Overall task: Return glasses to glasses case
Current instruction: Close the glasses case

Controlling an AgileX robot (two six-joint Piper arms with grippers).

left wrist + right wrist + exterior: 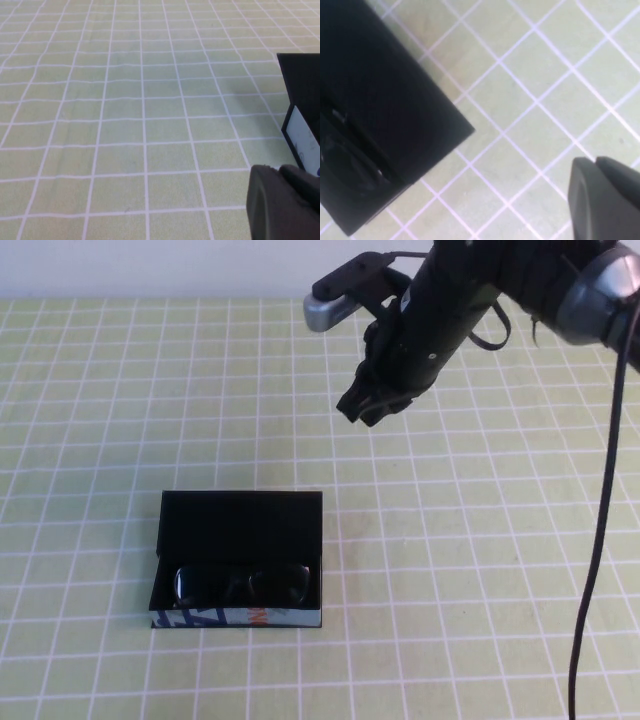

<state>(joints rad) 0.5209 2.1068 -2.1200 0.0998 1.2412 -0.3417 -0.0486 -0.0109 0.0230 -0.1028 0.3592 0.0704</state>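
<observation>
The tabletop point(480, 570), covered in a pale green cloth with a white grid, filled all three views and carried only the glasses case point(240, 520) toward the near left of centre. The case was a black hinged box with its lid standing open behind it, a black interior, and a blue, white and orange pattern along its front wall. Above and behind it, well apart, the right arm hung over the far right part of the tabletop, its right pincer point(367, 405) raised clear of the surface with the jaws drawn together on nothing. The left pincer point(282, 202) showed only as a dark corner in its own wrist view, low beside the case; whether it was wide or narrow I cannot tell. Inside the case lay the glasses point(243, 585), black and thick-framed with rectangular, slightly tinted lenses, sitting along the front wall and fitting within the box's width. Judging by this, the main step looked done: the glasses were in the case and no pincer touched them. What seemed left, at most, was lowering the lid, which stood open.
</observation>
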